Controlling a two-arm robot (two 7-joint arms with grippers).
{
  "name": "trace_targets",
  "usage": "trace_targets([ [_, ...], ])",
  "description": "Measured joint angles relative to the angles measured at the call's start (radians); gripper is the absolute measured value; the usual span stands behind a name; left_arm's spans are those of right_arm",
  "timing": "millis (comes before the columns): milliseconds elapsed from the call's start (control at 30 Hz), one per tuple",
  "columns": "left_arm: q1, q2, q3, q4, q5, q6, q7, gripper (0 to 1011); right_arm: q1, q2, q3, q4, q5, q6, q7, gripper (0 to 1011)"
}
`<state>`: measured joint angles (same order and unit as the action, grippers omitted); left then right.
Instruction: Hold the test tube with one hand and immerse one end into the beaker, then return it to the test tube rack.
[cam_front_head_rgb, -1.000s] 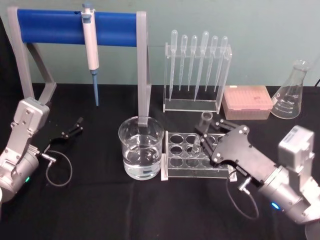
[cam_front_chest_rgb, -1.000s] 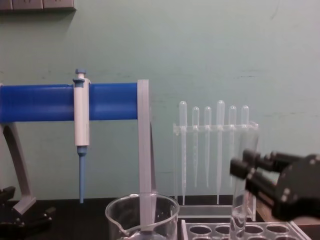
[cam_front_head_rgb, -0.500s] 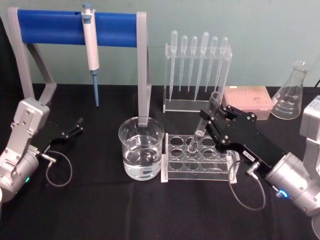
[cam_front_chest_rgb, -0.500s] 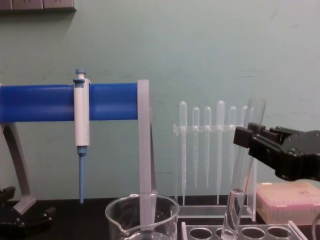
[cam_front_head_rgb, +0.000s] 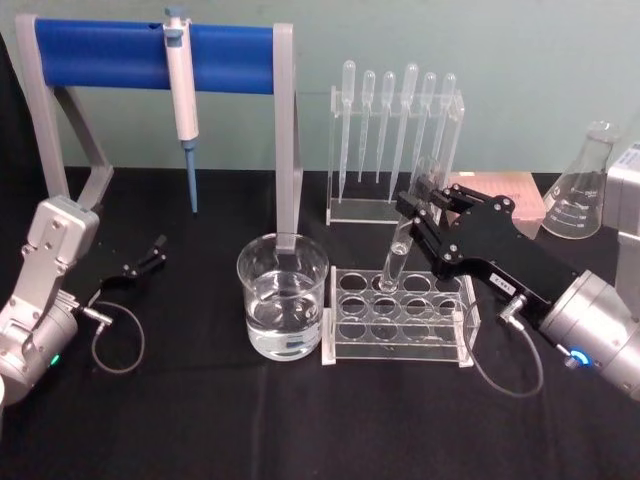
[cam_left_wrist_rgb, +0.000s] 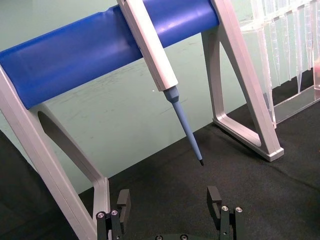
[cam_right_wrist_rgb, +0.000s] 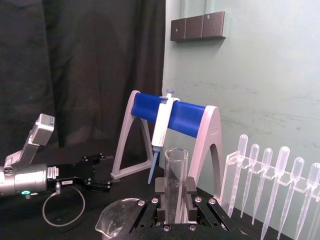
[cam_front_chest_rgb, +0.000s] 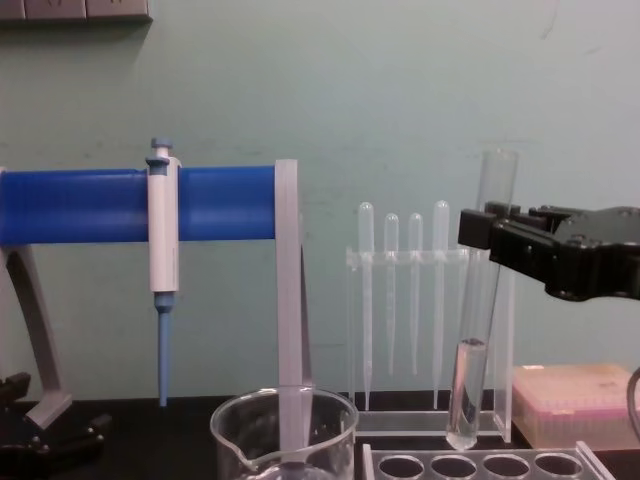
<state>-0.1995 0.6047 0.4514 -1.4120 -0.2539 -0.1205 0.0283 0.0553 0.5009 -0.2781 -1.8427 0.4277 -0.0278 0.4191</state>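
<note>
Hanging tilted clear tube (cam_front_head_rgb: 397, 255), liquid in rounded bottom, just above rack (cam_front_head_rgb: 330, 342) right of beaker (cam_front_head_rgb: 283, 300), right gripper (cam_front_head_rgb: 418, 212) pinching its upper part, left gripper (cam_front_head_rgb: 148, 255) spread, near tabletop (cam_front_head_rgb: 300, 420) left edge.

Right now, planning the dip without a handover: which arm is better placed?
Right. The right gripper is shut on the test tube, held above the rack beside the beaker; the left gripper sits open far to the left.
</note>
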Motion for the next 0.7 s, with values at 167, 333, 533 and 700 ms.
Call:
trace_targets([
  [167, 0.0, 0.0, 0.0, 0.0, 0.0, 0.0, 0.0, 1000, 0.013, 0.007, 0.0, -0.005, 0.016, 0.035, 0.002, 224],
  [333, 0.0, 0.0, 0.0, 0.0, 0.0, 0.0, 0.0, 1000, 0.018, 0.013, -0.005, -0.006, 0.024, 0.05, 0.002, 224],
  [533, 0.0, 0.0, 0.0, 0.0, 0.0, 0.0, 0.0, 1000, 0.019, 0.014, -0.007, -0.006, 0.025, 0.051, 0.001, 224],
  [700, 0.0, 0.0, 0.0, 0.0, 0.0, 0.0, 0.0, 1000, 0.019, 0.014, -0.007, -0.006, 0.025, 0.051, 0.001, 224],
])
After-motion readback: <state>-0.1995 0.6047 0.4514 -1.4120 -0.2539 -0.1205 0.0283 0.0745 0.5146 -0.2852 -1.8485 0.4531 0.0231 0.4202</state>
